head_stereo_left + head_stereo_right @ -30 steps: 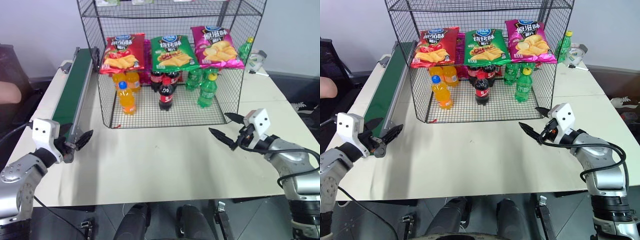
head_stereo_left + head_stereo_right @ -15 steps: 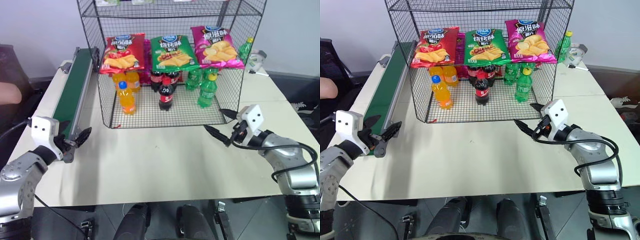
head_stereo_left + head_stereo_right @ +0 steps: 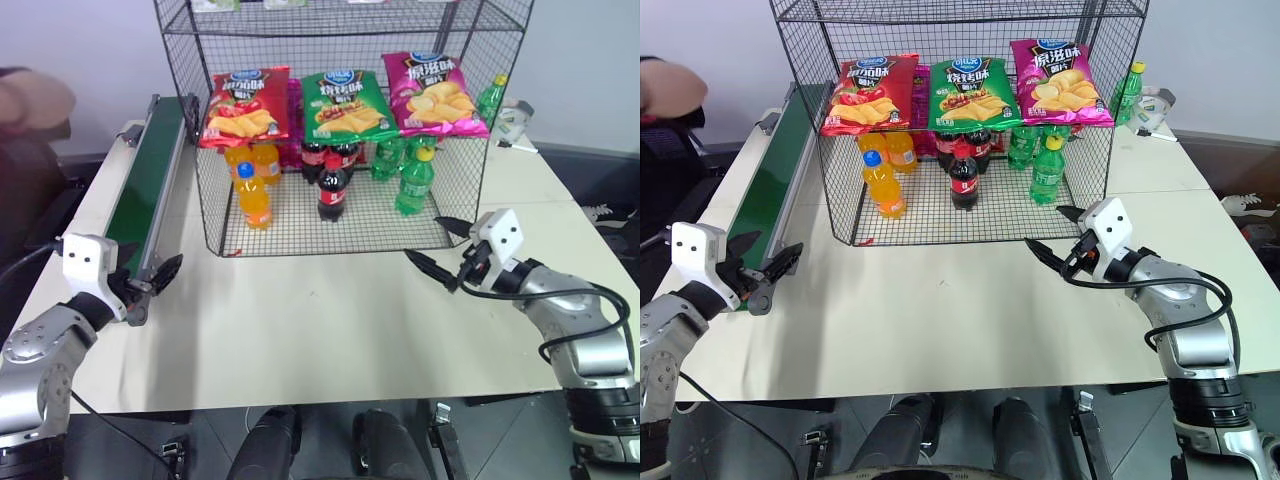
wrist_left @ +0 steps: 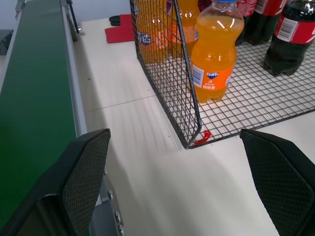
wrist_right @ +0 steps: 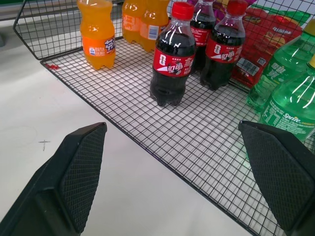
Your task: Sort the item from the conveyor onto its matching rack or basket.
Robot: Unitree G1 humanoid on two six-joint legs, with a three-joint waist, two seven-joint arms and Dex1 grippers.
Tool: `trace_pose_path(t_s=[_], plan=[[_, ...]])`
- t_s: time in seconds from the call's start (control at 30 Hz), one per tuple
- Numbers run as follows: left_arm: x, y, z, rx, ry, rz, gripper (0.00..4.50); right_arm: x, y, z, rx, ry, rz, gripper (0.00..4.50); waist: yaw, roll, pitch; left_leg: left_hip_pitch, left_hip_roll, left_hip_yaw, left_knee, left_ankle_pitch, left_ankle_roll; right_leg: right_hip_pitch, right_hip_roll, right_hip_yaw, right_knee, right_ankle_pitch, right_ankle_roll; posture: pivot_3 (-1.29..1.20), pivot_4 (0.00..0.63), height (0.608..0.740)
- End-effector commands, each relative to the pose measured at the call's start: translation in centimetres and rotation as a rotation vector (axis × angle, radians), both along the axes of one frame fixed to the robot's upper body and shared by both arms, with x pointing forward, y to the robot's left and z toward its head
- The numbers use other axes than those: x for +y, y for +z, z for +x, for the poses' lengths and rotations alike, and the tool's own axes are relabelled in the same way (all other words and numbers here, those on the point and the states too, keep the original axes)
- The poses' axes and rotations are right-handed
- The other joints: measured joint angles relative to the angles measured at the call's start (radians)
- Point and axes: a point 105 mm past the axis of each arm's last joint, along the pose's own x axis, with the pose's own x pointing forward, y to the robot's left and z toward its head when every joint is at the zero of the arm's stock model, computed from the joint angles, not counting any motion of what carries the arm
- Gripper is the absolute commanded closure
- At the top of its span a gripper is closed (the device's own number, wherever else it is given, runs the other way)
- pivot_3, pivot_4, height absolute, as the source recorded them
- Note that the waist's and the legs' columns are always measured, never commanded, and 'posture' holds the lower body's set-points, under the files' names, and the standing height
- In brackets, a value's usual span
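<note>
Your orange soda bottle (image 3: pixel 252 196) stands upright on the rack (image 3: pixel 340 232) floor at eleven o'clock. Both the left gripper (image 3: pixel 158 280) and right gripper (image 3: pixel 436 247) hold their fingers apart, empty, the left near the conveyor (image 3: pixel 145 183), the right near the rack's front right corner.

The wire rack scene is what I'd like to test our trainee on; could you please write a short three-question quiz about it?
1. True or false: the conveyor belt carries a bottle.
2. Which bottle stands furthest forward on the robot's left side of the wire rack floor? A) orange soda bottle B) cola bottle C) green soda bottle
3. Fill in: the chip bag hanging between the red chip bag and the pink chip bag is ____.

Key: 1 false; the belt is bare. 2 A. 3 green.
</note>
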Motion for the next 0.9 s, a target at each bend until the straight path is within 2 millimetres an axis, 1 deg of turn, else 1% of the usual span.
trace_pose_path(t_s=[0.03,0.4,0.57,0.7,0.9], plan=[[-0.2,1.2,0.1,-0.045,-0.003,0.018,0.09,0.0,0.9,0.0,-0.048,-0.004,0.006,0.0,0.0,0.0,0.0,0.0,0.0,0.0,0.0,0.0,0.0,0.0,0.0,0.0,0.0,0.0,0.0,0.0,0.15,0.74],[0.4,0.6,-0.3,-0.048,0.041,0.0,0.09,0.9,1.0,0.4,-0.059,0.026,0.016,0.0,-0.001,0.0,0.0,0.0,0.0,0.0,0.0,0.0,0.0,0.0,0.0,0.0,0.0,0.0,0.0,0.0,0.15,0.74],[0.9,0.6,-0.1,-0.057,0.08,-0.013,0.09,2.0,0.7,0.1,-0.061,0.052,0.023,0.0,0.0,0.0,0.0,0.0,0.0,0.0,0.0,0.0,0.0,0.0,0.0,0.0,0.0,0.0,0.0,0.0,0.15,0.74],[1.2,0.6,0.0,-0.067,0.097,-0.023,0.09,2.3,0.4,0.0,-0.056,0.057,0.023,0.0,0.0,0.0,0.0,0.0,0.0,0.0,0.0,0.0,0.0,0.0,0.0,0.0,0.0,0.0,0.0,0.0,0.15,0.74],[1.2,0.6,0.1,-0.084,0.111,-0.061,0.09,3.7,0.8,0.2,-0.071,0.079,0.05,0.0,0.0,0.0,0.0,0.0,0.0,0.0,0.0,0.0,0.0,0.0,0.0,0.0,0.0,0.0,0.0,0.0,0.15,0.74]])
